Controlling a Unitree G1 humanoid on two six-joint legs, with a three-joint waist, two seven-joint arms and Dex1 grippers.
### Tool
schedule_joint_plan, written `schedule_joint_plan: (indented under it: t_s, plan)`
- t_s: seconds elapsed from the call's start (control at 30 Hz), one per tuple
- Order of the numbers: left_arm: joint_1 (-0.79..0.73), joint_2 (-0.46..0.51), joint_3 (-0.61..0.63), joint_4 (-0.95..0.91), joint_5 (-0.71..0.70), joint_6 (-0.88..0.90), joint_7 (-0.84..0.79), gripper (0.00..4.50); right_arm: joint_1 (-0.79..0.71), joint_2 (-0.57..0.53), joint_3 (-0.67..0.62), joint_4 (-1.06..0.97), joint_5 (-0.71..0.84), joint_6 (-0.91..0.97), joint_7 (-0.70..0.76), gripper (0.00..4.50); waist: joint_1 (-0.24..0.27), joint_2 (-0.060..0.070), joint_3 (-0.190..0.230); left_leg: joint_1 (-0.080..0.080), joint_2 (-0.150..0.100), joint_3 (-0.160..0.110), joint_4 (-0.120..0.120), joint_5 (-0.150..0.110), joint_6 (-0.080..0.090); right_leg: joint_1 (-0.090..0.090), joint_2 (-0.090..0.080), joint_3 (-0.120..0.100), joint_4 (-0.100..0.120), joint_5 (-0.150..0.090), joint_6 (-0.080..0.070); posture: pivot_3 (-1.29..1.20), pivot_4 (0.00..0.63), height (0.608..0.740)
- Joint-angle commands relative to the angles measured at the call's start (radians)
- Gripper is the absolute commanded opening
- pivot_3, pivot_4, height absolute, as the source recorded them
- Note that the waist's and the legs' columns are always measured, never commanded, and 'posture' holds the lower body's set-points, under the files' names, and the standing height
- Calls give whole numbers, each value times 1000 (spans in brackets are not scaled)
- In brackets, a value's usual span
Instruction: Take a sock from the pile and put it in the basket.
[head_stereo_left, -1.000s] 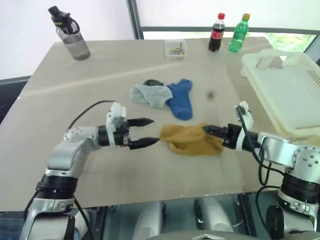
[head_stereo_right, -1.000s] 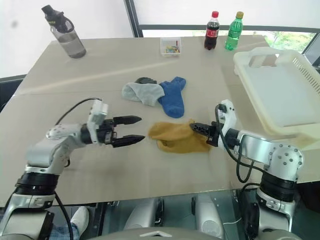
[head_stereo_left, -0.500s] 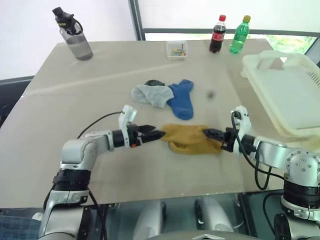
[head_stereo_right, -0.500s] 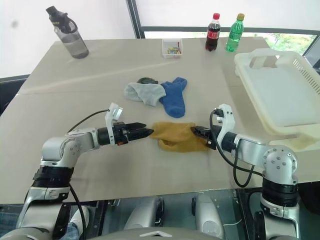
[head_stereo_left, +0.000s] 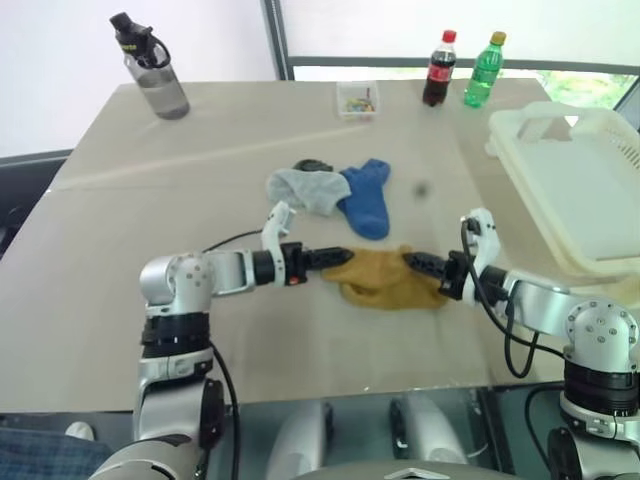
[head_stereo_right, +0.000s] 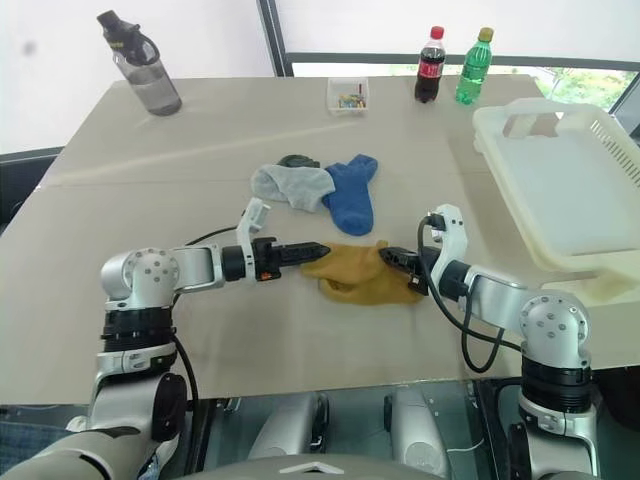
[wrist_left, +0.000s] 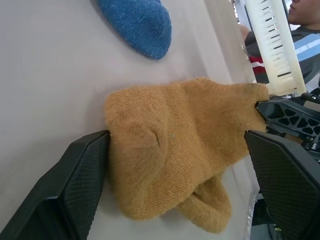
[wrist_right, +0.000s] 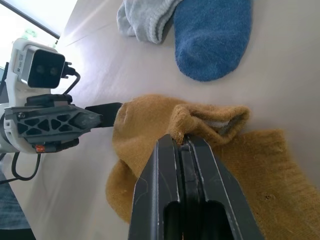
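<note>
A wide beige table (head_stereo_left: 150, 190) spans most of the head view. At its upper left stands 1 grey water bottle (head_stereo_left: 150, 65) with a black cap. Along the top edge, right of centre, sit a small clear box (head_stereo_left: 355, 99) of coloured bits, a dark cola bottle (head_stereo_left: 438, 68) with a red cap, and just beside it a green bottle (head_stereo_left: 481, 70) with a yellow cap. The cream-white basket (head_stereo_left: 575, 180) rests at the upper right, reaching over the table's right edge. In the middle lies the pile: a grey sock (head_stereo_left: 303, 188) touching a blue sock (head_stereo_left: 366, 198), a dark scrap (head_stereo_left: 312, 165) behind them, and a mustard-yellow sock (head_stereo_left: 385, 278) lower down, apart from the others.
</note>
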Motion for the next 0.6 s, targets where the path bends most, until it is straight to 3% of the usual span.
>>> schedule_joint_plan:
  t_s: [0.03,0.07,0.4,0.6]
  plan:
    - [16,-13,-32,28,12,35,26,4500,2,-5,-1,-42,22,-24,3,26,2,0,0,0,0,0,0,0,0,0,0,0,0,0,0,0,150,740]
    - [16,-8,-33,30,16,26,25,4500,5,-6,-2,-44,22,-26,2,26,4,0,0,0,0,0,0,0,0,0,0,0,0,0,0,0,150,740]
    - [43,8,24,-1,-36,-9,-22,51,13,-6,8,-42,19,-43,0,0,9,0,0,-1,0,0,0,0,0,-1,0,0,-1,0,0,0,150,740]
    - [60,-12,107,-55,-141,16,-53,51,13,-18,0,-40,33,-46,9,0,10,0,0,-1,1,0,0,0,0,-1,0,0,-1,0,0,0,150,740]
